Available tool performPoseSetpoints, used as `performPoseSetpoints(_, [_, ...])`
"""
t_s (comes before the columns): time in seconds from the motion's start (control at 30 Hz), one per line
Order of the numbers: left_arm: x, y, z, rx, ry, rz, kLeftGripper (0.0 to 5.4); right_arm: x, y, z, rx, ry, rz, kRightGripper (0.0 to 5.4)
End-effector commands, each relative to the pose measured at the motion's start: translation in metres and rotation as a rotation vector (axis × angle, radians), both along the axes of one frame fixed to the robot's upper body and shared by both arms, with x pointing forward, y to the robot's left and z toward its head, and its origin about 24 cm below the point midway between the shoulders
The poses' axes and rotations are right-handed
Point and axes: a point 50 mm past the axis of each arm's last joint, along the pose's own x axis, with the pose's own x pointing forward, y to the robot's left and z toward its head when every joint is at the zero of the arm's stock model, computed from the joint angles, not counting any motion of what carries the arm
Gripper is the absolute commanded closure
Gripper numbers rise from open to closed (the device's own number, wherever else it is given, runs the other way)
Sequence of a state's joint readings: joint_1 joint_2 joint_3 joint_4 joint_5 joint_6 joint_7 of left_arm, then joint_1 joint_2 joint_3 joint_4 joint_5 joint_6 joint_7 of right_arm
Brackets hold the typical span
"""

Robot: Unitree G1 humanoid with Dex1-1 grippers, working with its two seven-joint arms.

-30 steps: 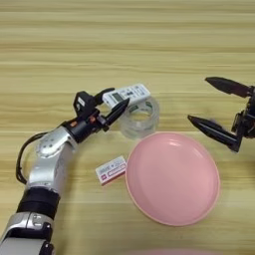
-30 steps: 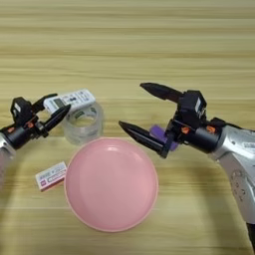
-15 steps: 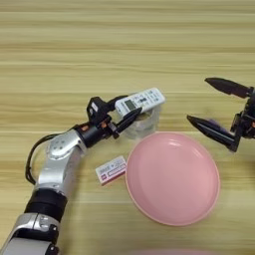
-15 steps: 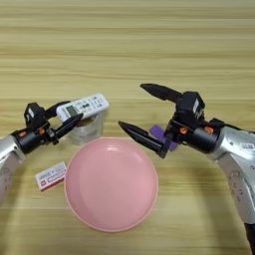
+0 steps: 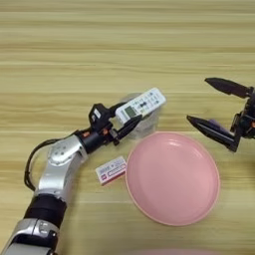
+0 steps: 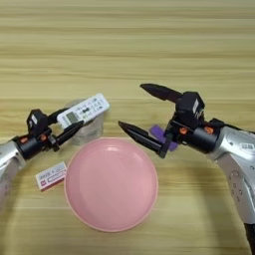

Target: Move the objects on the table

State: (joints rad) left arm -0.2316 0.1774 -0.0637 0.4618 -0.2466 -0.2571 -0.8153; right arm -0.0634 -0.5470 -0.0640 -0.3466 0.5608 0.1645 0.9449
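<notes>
Left claw (image 5: 122, 124) grips remote (image 5: 141, 104); right claw (image 6: 141, 113) wide open, purple block (image 6: 160, 134) clear only in right eye view.

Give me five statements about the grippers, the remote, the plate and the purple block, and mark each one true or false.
1. The left gripper holds the white remote. True.
2. The remote lies flat on the pink plate. False: it is held up over the clear tape roll, beside the plate.
3. The right gripper is open. True.
4. The purple block sits on the plate. False: it lies on the table.
5. The red-and-white box lies right of the plate. False: left.
</notes>
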Motion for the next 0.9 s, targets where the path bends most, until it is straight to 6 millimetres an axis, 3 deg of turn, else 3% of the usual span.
performPoseSetpoints(0.03, [0.000, 0.004, -0.003, 0.021, 0.007, 0.019, 1.86, -0.001, 0.000, 0.001, -0.007, -0.011, 0.005, 0.00])
performPoseSetpoints(0.27, [0.001, 0.003, -0.001, 0.009, -0.009, 0.027, 1.20, -0.002, 0.000, 0.001, -0.006, -0.011, 0.005, 0.00])
performPoseSetpoints(0.67, [0.003, 0.003, 0.026, -0.133, -0.154, 0.061, 0.02, -0.002, 0.000, 0.000, 0.001, -0.008, 0.000, 0.00])
performPoseSetpoints(0.9, [0.003, 0.003, 0.044, -0.178, -0.277, 0.102, 0.02, -0.001, -0.001, -0.002, -0.003, -0.001, -0.007, 0.00])
